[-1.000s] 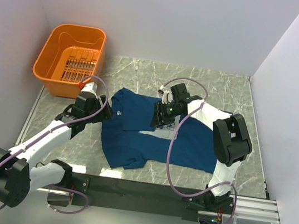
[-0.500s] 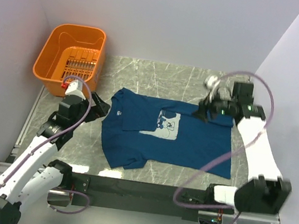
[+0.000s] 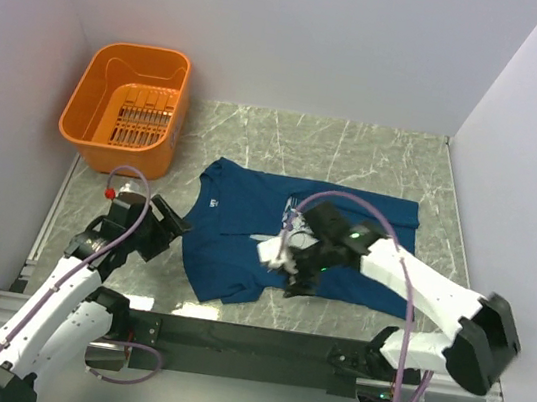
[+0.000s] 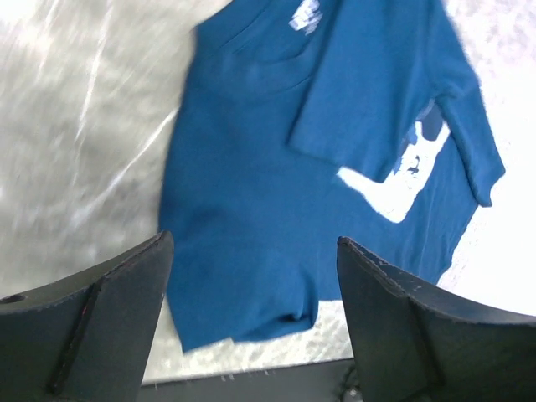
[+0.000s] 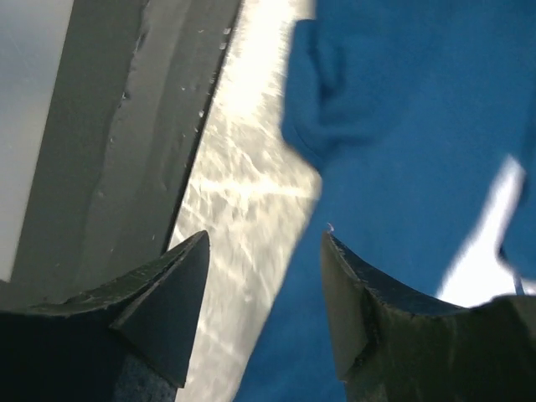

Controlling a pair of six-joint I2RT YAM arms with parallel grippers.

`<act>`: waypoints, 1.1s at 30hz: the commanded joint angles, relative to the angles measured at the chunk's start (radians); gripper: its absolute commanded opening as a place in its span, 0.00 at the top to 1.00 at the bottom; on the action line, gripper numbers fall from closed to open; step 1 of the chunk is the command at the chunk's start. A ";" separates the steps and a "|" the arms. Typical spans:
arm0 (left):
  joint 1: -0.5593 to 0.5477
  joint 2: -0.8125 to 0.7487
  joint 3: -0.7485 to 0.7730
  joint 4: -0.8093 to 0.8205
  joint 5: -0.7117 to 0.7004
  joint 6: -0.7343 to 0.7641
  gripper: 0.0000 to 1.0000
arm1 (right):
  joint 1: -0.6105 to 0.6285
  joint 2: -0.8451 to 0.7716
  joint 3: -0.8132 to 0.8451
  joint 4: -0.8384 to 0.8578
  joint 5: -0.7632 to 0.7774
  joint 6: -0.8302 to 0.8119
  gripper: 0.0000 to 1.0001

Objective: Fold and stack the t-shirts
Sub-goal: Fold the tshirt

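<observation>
The left gripper (image 3: 168, 230) is hovering just beside the left edge of the shirt, its two dark fingers (image 4: 100, 327) standing wide apart and gripping nothing. The right gripper (image 3: 290, 270) is hanging low over the near part of the shirt, jaws partly spread with nothing between them; in its wrist view the fingers (image 5: 167, 301) are framing the hem and bare tabletop. The dark navy-blue short-sleeved cotton t-shirt (image 3: 231, 246) is lying spread on the grey marble-patterned table (image 3: 356, 154), a flap of cloth folded across part of its pale light-blue chest print (image 4: 385, 193). An orange plastic basket (image 3: 104, 151) is sitting at the far left corner, well apart from the shirt.
</observation>
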 commanded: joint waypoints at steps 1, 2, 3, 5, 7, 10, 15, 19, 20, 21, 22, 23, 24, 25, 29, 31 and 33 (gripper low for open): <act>0.004 -0.022 -0.006 -0.120 0.005 -0.128 0.17 | 0.176 0.074 0.049 0.125 0.150 0.055 0.39; 0.004 -0.022 -0.009 -0.149 0.008 -0.144 0.19 | 0.218 0.109 0.063 0.158 0.181 0.066 0.39; 0.004 -0.020 -0.011 -0.159 0.011 -0.149 0.19 | 0.250 0.124 0.068 0.172 0.196 0.072 0.39; 0.004 -0.018 -0.015 -0.174 0.012 -0.158 0.19 | 0.331 0.167 0.082 0.213 0.218 0.096 0.40; 0.004 -0.017 -0.008 -0.188 -0.001 -0.161 0.20 | 0.379 0.187 0.077 0.267 0.254 0.110 0.41; 0.004 -0.014 0.032 -0.225 -0.034 -0.160 0.20 | 0.442 0.227 0.056 0.359 0.314 0.159 0.41; 0.004 -0.040 0.118 -0.282 -0.136 -0.117 0.19 | 0.467 0.315 0.068 0.428 0.402 0.213 0.41; 0.004 -0.100 0.190 -0.308 -0.201 -0.042 0.17 | 0.482 0.393 0.086 0.451 0.439 0.232 0.43; 0.004 -0.119 0.203 -0.305 -0.212 -0.025 0.17 | 0.487 0.405 0.085 0.461 0.452 0.238 0.43; 0.004 -0.161 0.219 -0.299 -0.215 -0.013 0.16 | 0.493 0.417 0.088 0.462 0.469 0.239 0.44; 0.004 -0.185 0.229 -0.283 -0.219 0.009 0.16 | 0.498 0.440 0.091 0.464 0.474 0.244 0.45; 0.004 -0.208 0.238 -0.277 -0.224 0.016 0.16 | 0.499 0.453 0.092 0.467 0.480 0.250 0.47; 0.004 -0.251 0.244 -0.272 -0.238 0.023 0.16 | 0.502 0.460 0.099 0.462 0.480 0.250 0.54; 0.004 -0.271 0.255 -0.269 -0.241 0.033 0.15 | 0.501 0.468 0.106 0.445 0.471 0.248 0.59; 0.004 -0.331 0.253 -0.254 -0.238 0.055 0.15 | 0.491 0.408 0.115 0.421 0.411 0.268 0.83; 0.004 -0.333 0.243 -0.251 -0.216 0.059 0.15 | 0.455 0.344 0.125 0.407 0.335 0.299 0.91; 0.004 -0.324 0.227 -0.237 -0.195 0.061 0.15 | 0.355 0.306 0.132 0.398 0.266 0.333 0.96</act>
